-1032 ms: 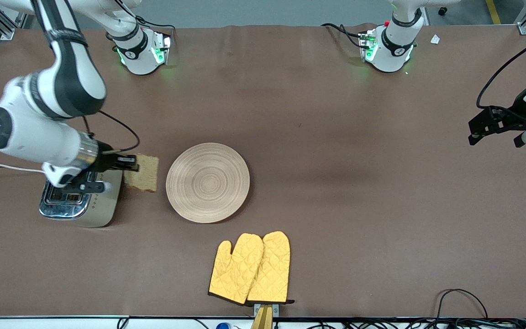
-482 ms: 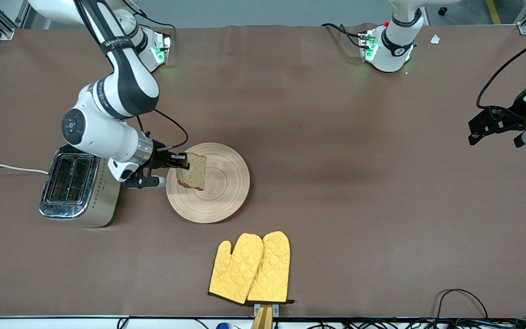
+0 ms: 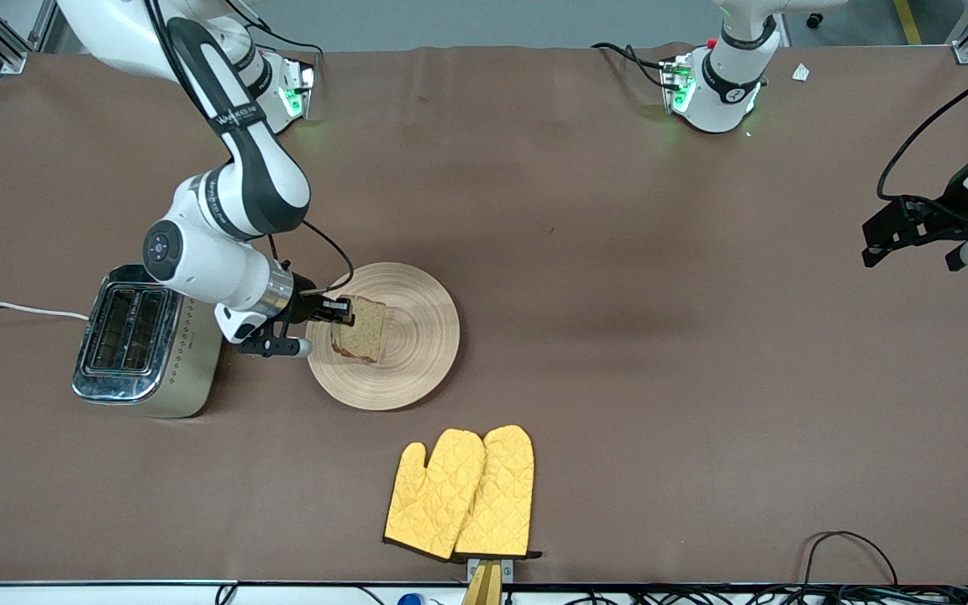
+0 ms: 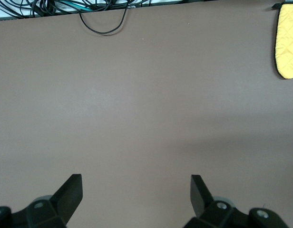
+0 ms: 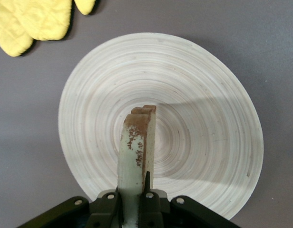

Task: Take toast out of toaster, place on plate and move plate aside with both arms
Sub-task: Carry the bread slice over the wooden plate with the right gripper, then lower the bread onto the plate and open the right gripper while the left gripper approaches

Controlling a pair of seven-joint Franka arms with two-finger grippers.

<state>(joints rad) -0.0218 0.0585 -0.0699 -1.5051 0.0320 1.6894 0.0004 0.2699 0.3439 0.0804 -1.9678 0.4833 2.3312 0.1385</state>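
Observation:
The toast, a brown speckled slice, hangs tilted over the round beige wooden plate, over the half toward the toaster. My right gripper is shut on one edge of it. In the right wrist view the toast stands edge-on between the jaws above the plate; whether it touches the plate I cannot tell. My left gripper waits open in the air at the left arm's end of the table, and the left wrist view shows its fingers wide apart over bare brown table.
A steel toaster stands beside the plate toward the right arm's end. A pair of yellow oven mitts lies nearer the front camera than the plate. Cables run along the front edge.
My right arm has carried the toast from beside the toaster to over the plate and lowered it. The left arm has not moved.

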